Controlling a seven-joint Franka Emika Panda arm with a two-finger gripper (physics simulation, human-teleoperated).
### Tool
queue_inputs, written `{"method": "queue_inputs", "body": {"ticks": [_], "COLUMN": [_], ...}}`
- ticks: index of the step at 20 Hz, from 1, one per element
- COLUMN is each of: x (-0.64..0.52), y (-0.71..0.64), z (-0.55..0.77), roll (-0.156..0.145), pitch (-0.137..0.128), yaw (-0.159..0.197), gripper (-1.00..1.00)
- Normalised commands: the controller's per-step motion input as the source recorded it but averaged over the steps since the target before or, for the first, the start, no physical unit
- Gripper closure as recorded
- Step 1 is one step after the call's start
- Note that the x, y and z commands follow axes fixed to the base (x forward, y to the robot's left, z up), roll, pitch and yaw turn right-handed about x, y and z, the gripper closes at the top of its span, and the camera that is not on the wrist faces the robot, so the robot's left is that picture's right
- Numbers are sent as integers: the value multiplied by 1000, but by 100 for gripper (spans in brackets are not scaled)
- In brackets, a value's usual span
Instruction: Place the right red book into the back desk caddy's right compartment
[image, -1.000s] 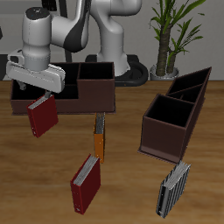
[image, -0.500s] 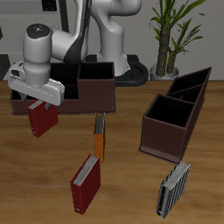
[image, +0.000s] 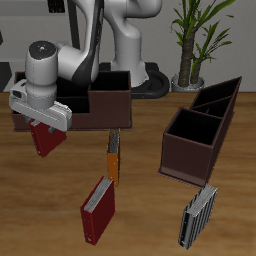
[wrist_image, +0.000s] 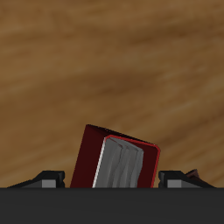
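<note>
Wood-grain table (image: 150, 215) spans your workspace, a potted plant (image: 196, 35) behind. Your gripper (image: 42, 121) is open around the red book (image: 46, 136) standing on the table, just before the long caddy (image: 104, 108), its long axis upright, tilted slightly.

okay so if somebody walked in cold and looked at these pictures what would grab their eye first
Probably the open gripper around a red book standing on the table, in front of the long back caddy. Next, the loose books on the table nearer the front edge: a second red book, a thin orange book and a striped book in front of the slanted caddy.
</note>
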Motion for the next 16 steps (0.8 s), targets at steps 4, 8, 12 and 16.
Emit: {"method": "queue_inputs", "body": {"ticks": [4,8,12,16], "x": [-56,-20,-6,-20], "y": [30,191,303,417], "z": [-14,351,515,602], "roll": [2,33,21,37], "pitch": [1,-32,-53,-52], "yaw": [-20,19,57,31], "gripper": [100,100,100,100]}}
